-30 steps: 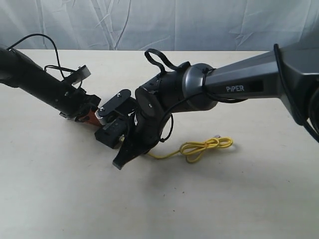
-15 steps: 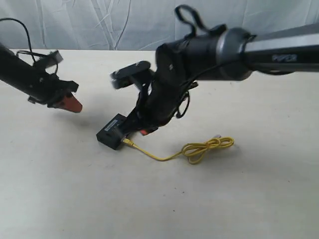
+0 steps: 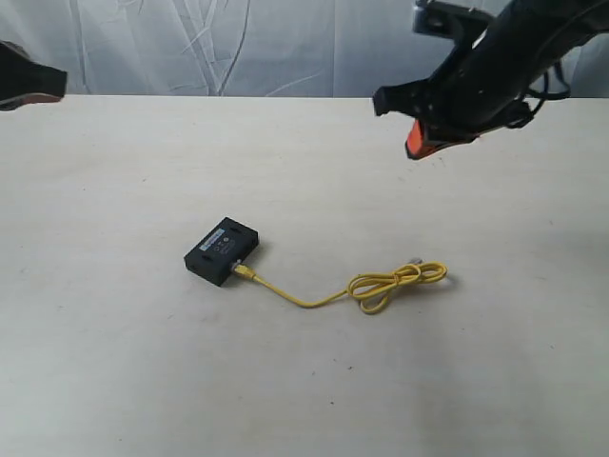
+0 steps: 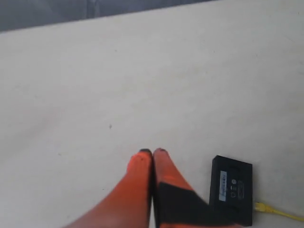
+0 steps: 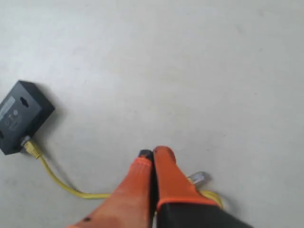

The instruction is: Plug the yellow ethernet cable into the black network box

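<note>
The black network box [image 3: 222, 250] lies flat on the table [image 3: 114, 362], also seen as the box [image 4: 232, 189] and the box [image 5: 20, 116]. One plug of the yellow ethernet cable [image 3: 381, 286] sits in the box's side; the cord runs to a loose knot, its free clear plug on the table. The same cable [image 5: 57, 180] shows in the right wrist view. My right gripper [image 3: 415, 148] hangs high at the back right, shut and empty, its tips [image 5: 152, 153] pressed together. My left gripper [image 4: 152, 152] is shut and empty too, far up at the left edge [image 3: 24, 86].
A wrinkled pale backdrop [image 3: 238, 48] stands behind the table's far edge. Both arms are raised away from the box and cable.
Both arms have pulled away from the box, the left going off to the far left, the right rising to the back right. The cable stays plugged into the box.
</note>
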You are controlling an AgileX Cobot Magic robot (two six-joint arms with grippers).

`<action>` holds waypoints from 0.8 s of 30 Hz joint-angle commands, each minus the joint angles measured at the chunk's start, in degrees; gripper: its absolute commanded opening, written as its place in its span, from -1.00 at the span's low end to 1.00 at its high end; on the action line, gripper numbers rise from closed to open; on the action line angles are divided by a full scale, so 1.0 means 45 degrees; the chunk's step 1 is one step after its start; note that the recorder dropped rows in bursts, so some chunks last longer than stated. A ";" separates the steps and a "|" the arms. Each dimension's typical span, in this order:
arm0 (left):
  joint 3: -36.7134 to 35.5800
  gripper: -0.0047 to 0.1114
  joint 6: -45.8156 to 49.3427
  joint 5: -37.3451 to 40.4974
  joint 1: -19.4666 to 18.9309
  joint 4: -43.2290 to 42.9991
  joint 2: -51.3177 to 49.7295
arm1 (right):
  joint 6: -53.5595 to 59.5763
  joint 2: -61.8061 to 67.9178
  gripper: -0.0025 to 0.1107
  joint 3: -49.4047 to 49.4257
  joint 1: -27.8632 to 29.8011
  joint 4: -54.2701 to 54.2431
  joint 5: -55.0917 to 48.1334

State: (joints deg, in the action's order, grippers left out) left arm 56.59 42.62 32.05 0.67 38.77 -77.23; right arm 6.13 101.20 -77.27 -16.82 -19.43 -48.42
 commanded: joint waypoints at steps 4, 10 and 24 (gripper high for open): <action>-0.3324 -0.92 -0.0048 -0.1983 0.0106 -0.0832 0.5353 | -0.0454 -0.2921 -0.95 0.2001 0.0549 0.1001 0.2329; -0.5142 -0.92 -0.0048 -0.2539 0.0106 -0.0832 0.8765 | -0.0454 -0.5284 -0.95 0.4444 0.0549 0.1212 0.5554; -0.6031 -0.92 -0.0048 -0.2084 0.0106 -0.0914 1.1730 | -0.0454 -0.6008 -0.95 0.5545 0.0446 0.1062 0.6938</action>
State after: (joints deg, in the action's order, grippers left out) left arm 29.82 42.62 22.77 0.67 34.64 -25.04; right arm 4.10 74.70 -52.49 -14.75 -14.51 -18.24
